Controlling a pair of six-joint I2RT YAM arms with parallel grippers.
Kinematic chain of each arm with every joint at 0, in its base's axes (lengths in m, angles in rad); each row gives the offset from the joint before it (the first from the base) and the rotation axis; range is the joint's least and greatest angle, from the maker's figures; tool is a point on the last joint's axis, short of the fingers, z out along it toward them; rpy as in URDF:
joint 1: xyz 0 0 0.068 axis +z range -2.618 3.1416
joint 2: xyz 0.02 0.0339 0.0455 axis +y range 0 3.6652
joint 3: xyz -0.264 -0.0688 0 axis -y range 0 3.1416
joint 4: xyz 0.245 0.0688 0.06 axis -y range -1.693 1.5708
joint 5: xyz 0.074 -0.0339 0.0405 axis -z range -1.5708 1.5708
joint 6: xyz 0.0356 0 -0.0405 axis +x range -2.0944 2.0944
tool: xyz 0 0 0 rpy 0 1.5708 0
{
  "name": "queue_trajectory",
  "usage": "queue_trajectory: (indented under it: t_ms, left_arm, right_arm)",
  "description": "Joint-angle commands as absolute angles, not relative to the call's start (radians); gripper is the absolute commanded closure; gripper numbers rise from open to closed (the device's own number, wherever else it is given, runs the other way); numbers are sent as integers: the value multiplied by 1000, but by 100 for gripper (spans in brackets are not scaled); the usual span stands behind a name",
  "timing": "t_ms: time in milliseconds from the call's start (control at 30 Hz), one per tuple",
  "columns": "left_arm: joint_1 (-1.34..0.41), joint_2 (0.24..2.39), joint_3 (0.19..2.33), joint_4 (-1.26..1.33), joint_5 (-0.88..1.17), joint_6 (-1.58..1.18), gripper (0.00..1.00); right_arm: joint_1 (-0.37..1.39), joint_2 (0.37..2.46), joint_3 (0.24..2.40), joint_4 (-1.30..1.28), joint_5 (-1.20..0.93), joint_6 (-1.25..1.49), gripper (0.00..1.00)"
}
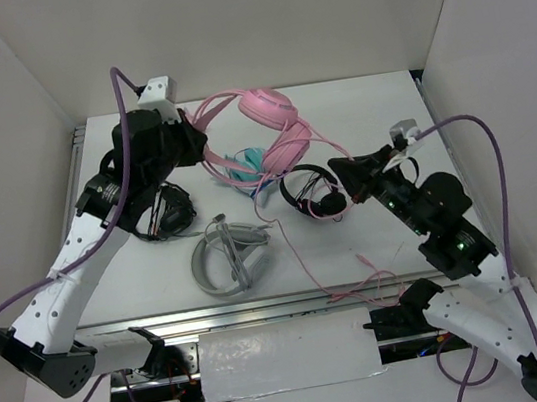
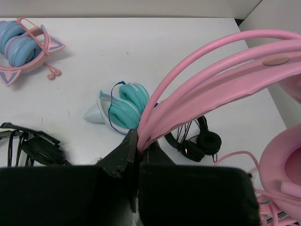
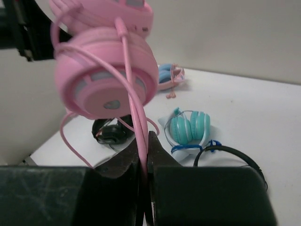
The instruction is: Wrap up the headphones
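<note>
Subject: large all-pink over-ear headphones (image 1: 272, 120), held up off the white worktop (image 1: 377, 114), toward its back centre. The left gripper (image 2: 138, 142) is clamped tight on the pink headband (image 2: 211, 80). The right gripper (image 3: 143, 143) is pinched narrow on the thin pink cable (image 3: 133, 101), just under one round pink cup (image 3: 106, 82).

Risks, as I judge them:
- The cable is thin and could slide through the right pinch if tension rises, spilling the loop.
- Slack trails forward over the worktop near the small black on-ear headphones (image 1: 313, 196) and the grey headphones (image 1: 228, 257). A pull could snag or drag either.
- The left grip takes only a narrow part of the band, so the cups may swing or twist loose.

Unclear:
- The cable's plug end is lost among the wires at the near edge.
- I cannot tell how many turns sit round the cup.
- One cup is cut off at the frame edge in the left wrist view.
</note>
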State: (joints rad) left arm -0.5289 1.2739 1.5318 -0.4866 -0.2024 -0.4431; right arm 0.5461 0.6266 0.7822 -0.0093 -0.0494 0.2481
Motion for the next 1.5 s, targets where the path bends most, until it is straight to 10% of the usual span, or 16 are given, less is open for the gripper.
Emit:
queue_trajectory:
  t_ms: [0, 233, 367, 833, 1200, 1367, 1467]
  left_arm:
    - [-528, 1256, 1536, -357, -259, -482, 100]
    - [-529, 1333, 1528, -429, -465, -555, 100]
    - [-531, 1362, 1569, -462, -529, -578, 100]
    - [-563, 1457, 1762, -598, -655, -712, 100]
    - [-604, 1479, 1842, -675, -664, -753, 100]
    - [-612, 1440, 1809, -660, -676, -752, 100]
    - [-612, 1424, 1796, -652, -681, -744, 100]
  right_arm:
    - [558, 546, 808, -81, -3, 264, 90]
    - [558, 416, 836, -87, 38, 288, 87]
    - [560, 411, 833, -144, 32, 278, 1]
    - [753, 806, 836, -5, -255, 244, 0]
    - [876, 1202, 940, 316, 87, 278, 11]
    - [879, 1264, 960, 370, 199, 250, 31]
    - [880, 1247, 960, 376, 175, 229, 66]
